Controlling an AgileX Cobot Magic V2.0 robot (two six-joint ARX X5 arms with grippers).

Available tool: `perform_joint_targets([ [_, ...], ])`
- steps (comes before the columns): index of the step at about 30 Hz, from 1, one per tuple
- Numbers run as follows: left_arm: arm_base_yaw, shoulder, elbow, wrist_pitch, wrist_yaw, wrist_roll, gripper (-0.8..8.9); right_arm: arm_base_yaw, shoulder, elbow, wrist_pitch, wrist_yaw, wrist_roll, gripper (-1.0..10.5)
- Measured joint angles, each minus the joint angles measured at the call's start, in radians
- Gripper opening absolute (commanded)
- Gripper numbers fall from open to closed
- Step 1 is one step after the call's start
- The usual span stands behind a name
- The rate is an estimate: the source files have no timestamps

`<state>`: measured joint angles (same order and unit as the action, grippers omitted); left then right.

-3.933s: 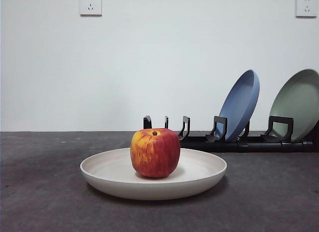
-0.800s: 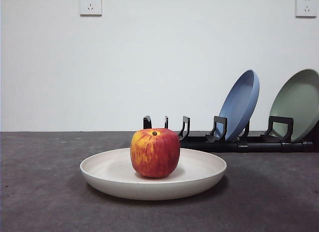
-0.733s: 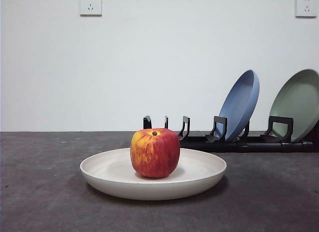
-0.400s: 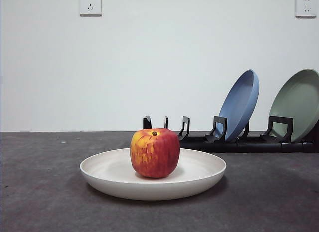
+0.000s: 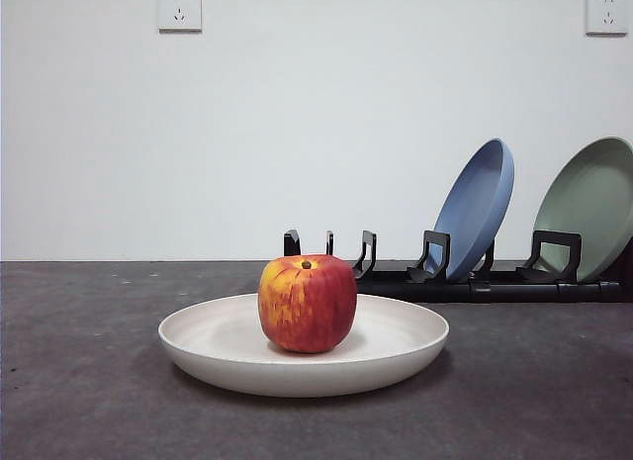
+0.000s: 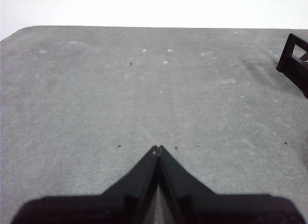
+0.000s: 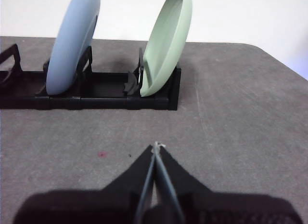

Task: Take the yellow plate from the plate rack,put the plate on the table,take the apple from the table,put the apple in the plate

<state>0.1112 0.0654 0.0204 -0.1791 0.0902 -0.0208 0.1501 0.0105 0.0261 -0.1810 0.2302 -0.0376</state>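
Observation:
The red apple (image 5: 308,303) sits upright in the middle of the cream yellow plate (image 5: 223,346), which lies flat on the dark grey table (image 5: 79,401) in the front view. The black plate rack (image 5: 465,282) stands behind it at the right; it also shows in the right wrist view (image 7: 86,96). My left gripper (image 6: 157,149) is shut and empty over bare table, with one end of the rack (image 6: 294,60) at the picture's edge. My right gripper (image 7: 156,146) is shut and empty, in front of the rack. Neither gripper shows in the front view.
A blue plate (image 5: 479,207) and a pale green plate (image 5: 591,205) lean in the rack; both show in the right wrist view, blue (image 7: 72,46) and green (image 7: 168,41). A white wall with two sockets stands behind the table.

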Motion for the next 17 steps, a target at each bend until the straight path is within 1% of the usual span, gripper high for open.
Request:
perform_joint_targets([
  [4,0.0,0.0,0.0,0.0,0.0,0.0,-0.04,0.0,0.0,0.0,-0.001,-0.02,0.014,0.0],
  [17,0.0,0.0,0.0,0.0,0.0,0.0,-0.04,0.0,0.0,0.0,-0.002,-0.021,0.026,0.0],
])
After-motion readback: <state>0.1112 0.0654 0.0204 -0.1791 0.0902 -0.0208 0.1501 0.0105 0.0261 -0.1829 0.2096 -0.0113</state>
